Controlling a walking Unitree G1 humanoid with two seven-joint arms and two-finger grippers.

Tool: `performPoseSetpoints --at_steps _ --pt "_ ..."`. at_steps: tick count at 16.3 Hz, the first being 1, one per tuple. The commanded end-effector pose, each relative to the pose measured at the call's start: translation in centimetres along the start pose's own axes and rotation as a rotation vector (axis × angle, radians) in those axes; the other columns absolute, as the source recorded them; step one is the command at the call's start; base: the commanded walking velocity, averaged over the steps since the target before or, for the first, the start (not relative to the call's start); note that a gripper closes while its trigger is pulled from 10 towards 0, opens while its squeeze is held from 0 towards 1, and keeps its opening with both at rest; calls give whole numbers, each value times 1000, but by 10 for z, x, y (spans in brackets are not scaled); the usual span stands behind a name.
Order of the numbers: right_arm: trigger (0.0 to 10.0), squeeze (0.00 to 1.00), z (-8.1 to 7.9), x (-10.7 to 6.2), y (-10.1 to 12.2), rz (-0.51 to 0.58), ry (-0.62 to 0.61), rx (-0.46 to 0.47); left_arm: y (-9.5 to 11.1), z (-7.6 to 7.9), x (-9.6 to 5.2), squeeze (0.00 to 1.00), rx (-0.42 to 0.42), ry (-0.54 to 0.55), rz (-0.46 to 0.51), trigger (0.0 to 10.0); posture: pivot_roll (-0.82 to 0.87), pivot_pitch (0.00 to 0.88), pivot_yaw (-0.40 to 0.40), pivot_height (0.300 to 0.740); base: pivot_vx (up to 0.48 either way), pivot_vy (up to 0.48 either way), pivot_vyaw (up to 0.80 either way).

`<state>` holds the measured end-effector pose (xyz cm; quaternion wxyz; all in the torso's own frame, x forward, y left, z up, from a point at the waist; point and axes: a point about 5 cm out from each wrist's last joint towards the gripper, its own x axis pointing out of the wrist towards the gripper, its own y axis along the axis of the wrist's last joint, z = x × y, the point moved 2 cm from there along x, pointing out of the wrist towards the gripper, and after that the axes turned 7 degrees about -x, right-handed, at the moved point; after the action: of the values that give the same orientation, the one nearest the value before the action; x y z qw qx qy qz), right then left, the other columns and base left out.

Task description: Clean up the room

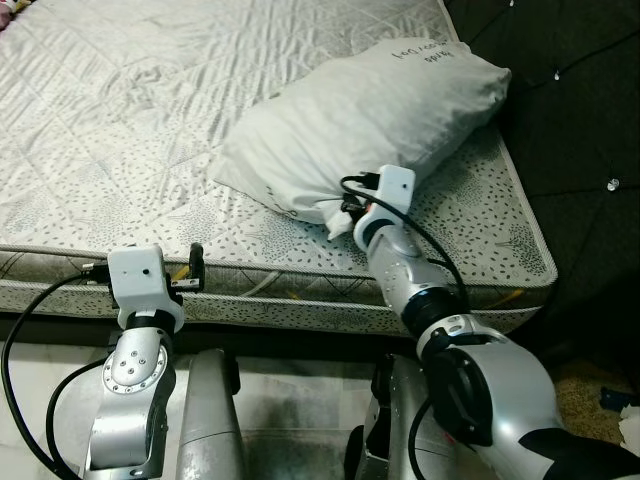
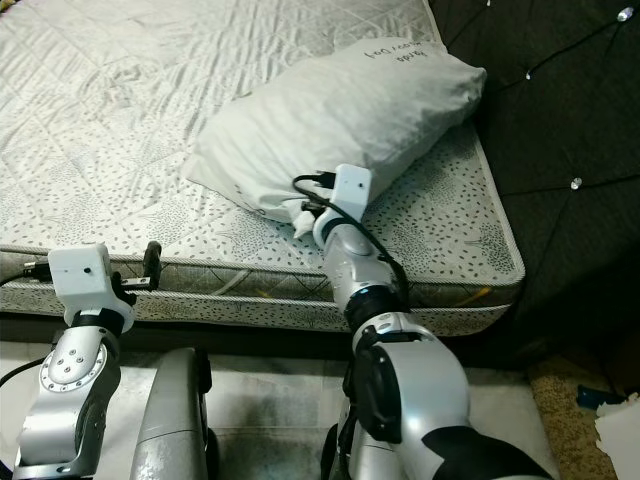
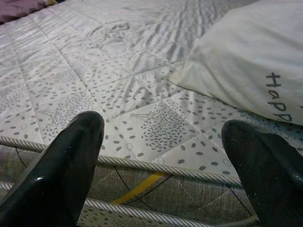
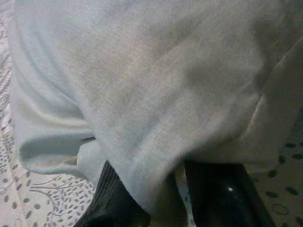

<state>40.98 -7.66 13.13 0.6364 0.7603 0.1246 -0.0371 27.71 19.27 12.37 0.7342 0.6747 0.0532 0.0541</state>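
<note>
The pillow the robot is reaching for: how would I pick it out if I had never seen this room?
Look at the bare quilted mattress with its leafy grey print. Near its right corner, beside the dark tufted headboard, lies a plump pale pillow with dark handwriting on its cover. The right gripper has a fold of its near edge between its fingers.

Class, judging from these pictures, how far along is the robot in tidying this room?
Done: nothing visibly finished; the pillow lies askew on the bare mattress. In hand: the right gripper has its fingers closed on the pillow's near edge, while the left gripper waits open at the mattress edge. Left: placing the pillow, and the scraps on the floor.
</note>
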Motion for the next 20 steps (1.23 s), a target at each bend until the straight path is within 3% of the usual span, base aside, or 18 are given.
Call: performPoseSetpoints --at_steps 1,5,6,10,11,13,14,15,17,20 --pt "0 0 17 2 21 71 -63 7 -6 0 0 0 7 -8 -21 10000 178 74 -50 541 0 0 0" --pt "0 0 51 0 36 109 -144 -18 -4 0 4 0 12 -16 -12 10000 178 52 -39 541 0 0 0" --pt "0 0 72 -3 45 129 -199 -29 -4 0 6 0 15 -21 -9 10000 175 44 -32 541 0 0 0" --pt "0 0 118 -13 68 181 -331 -58 -3 1 10 0 20 -35 -4 10000 166 33 -20 541 0 0 0" --pt "0 0 138 -21 79 210 -400 -83 -2 3 11 0 20 -39 -2 10000 166 33 -20 541 0 0 0" --pt "0 0 158 -29 88 234 -470 -103 -3 3 11 0 21 -43 -2 10000 164 29 -19 541 0 0 0" --pt "0 0 185 -42 100 266 -571 -131 -4 3 11 0 22 -44 -3 10000 158 26 -17 541 0 0 0" --pt "0 0 191 -46 103 276 -595 -138 -4 3 11 0 23 -43 -3 10000 155 26 -17 541 0 0 0" --pt "0 0 224 -69 115 313 -718 -192 -5 2 10 0 24 -42 -5 10000 145 27 -14 541 0 0 0" --pt "0 0 258 -95 106 298 -852 -268 -7 3 10 0 24 -45 -11 10000 133 38 -8 541 0 0 0"
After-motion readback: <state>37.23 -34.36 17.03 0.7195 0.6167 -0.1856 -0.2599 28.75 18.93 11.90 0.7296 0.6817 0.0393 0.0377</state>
